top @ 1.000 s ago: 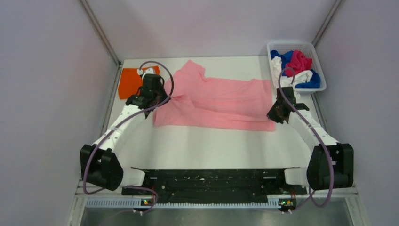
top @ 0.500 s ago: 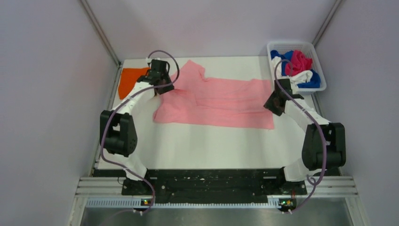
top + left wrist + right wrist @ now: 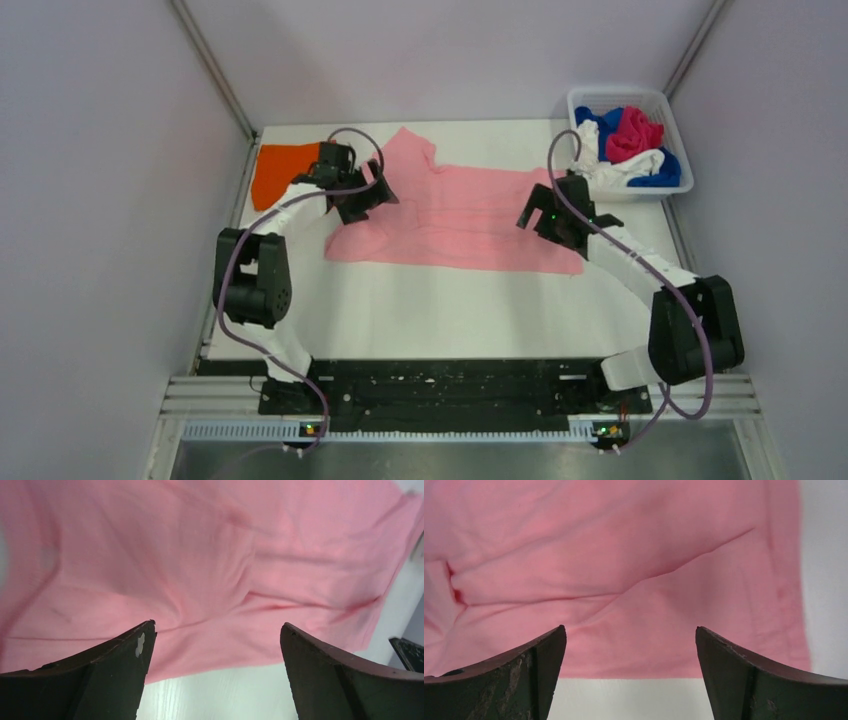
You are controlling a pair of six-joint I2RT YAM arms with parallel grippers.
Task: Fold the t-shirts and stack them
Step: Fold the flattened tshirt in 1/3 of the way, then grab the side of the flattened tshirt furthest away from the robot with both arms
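A large light pink t-shirt (image 3: 455,215) lies folded lengthwise across the far half of the white table (image 3: 440,310). My left gripper (image 3: 372,196) hovers over its left end, open with nothing between the fingers; in the left wrist view the pink cloth (image 3: 200,565) fills the frame beyond my left gripper (image 3: 217,630). Over the shirt's right end my right gripper (image 3: 535,212) also stands open and empty, with the pink cloth (image 3: 624,570) beyond my right gripper (image 3: 630,632). An orange t-shirt (image 3: 278,170) lies at the far left corner.
A white basket (image 3: 678,140) at the far right holds blue, white and magenta t-shirts (image 3: 632,135). Grey walls enclose the table on three sides. The black arm rail (image 3: 450,385) runs along the near edge.
Both grippers have opened and let go of the pink shirt. They moved inward over the shirt's ends, the left one rightward, the right one leftward.
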